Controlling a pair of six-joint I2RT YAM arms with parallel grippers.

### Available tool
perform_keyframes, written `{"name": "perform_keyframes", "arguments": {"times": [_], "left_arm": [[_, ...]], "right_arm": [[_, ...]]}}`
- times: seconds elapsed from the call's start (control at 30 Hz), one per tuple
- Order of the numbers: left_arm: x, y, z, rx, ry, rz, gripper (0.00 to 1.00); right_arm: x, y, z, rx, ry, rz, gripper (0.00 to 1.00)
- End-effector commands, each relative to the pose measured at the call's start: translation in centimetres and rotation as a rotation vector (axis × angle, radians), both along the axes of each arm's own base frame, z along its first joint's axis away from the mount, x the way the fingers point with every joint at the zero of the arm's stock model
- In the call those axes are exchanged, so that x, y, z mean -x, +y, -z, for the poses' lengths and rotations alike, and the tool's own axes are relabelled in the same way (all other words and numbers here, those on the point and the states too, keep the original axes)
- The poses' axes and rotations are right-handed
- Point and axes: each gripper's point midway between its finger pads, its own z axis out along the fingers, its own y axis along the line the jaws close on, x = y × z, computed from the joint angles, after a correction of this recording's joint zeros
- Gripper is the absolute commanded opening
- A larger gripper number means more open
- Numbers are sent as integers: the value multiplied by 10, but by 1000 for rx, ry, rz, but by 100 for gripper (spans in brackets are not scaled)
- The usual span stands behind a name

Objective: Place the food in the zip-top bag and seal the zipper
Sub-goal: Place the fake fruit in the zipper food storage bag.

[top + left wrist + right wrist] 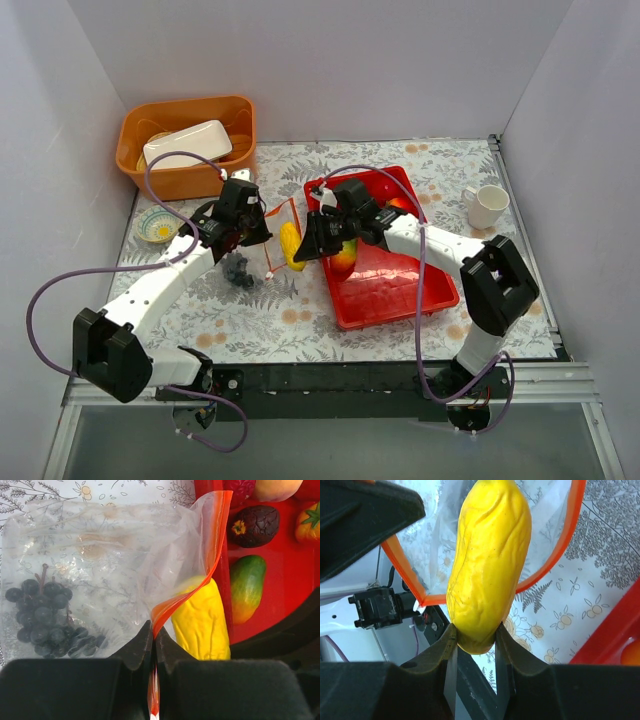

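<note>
At the zip-top bag (100, 555), left claw (154, 640) pinching the zipper (210, 565), my right claw (475, 640) grips the yellow piece (487, 565), to push inside next.

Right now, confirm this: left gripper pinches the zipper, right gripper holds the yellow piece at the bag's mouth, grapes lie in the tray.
Wrong on the grapes: they lie inside the bag, not the tray; the left wrist view shows it. The left gripper pinches the zipper and the right gripper holds the yellow piece at the mouth.
</note>
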Motion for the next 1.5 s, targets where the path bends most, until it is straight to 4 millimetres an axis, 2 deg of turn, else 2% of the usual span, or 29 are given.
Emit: {"name": "perform_keyframes", "arguments": {"times": [0.0,0.07,0.17,0.3,0.4,0.47,0.67,0.73,0.77,0.8,0.83,0.9,0.97,1.03,1.13,1.27,1.33,1.4,1.43,1.47], "left_arm": [[2,-3,-18,29,-39,31,0],[3,-5,-18,34,-38,48,0],[5,-10,-18,42,-37,89,0],[10,-16,-23,60,-42,139,0],[16,-25,-26,96,-36,196,0],[18,-29,-26,110,-31,215,0],[17,-25,-36,109,-55,189,0],[15,-22,-38,104,-55,161,0],[14,-21,-41,105,-60,148,0],[11,-16,-44,93,-73,118,0],[10,-15,-47,97,-77,103,0],[7,-11,-49,91,-86,73,0],[7,-8,-49,88,-79,46,0],[6,-3,-49,75,-81,16,0],[6,5,-49,62,-83,-33,1],[6,15,-58,55,-116,-79,2],[5,22,-65,46,-140,-110,2],[5,25,-71,45,-157,-123,4],[5,26,-72,42,-162,-128,5],[5,27,-74,39,-167,-132,5]], "right_arm": [[-13,24,-27,-87,-24,-31,1],[-16,32,-36,-112,-16,-45,1],[-20,42,-35,-129,32,-48,1],[-36,54,-29,-101,92,-13,1],[-37,61,-31,-127,138,-11,1],[-37,68,-38,-180,166,-7,1],[-28,76,-40,-196,143,-66,2],[-26,77,-36,-176,134,-85,4],[-23,82,-41,-178,122,-108,6],[-21,80,-29,-135,137,-123,7],[-18,81,-28,-125,132,-137,9],[-11,86,-26,-110,109,-174,24],[-3,89,-27,-106,80,-196,48],[-4,83,-28,-80,51,-173,55],[-7,73,-34,-93,-4,-127,76],[-12,56,-47,-109,-58,-64,78],[-17,47,-43,-85,-66,-24,78],[-19,40,-48,-87,-83,-2,78],[-21,33,-43,-71,-79,18,78],[-21,29,-48,-74,-93,29,77]]}}
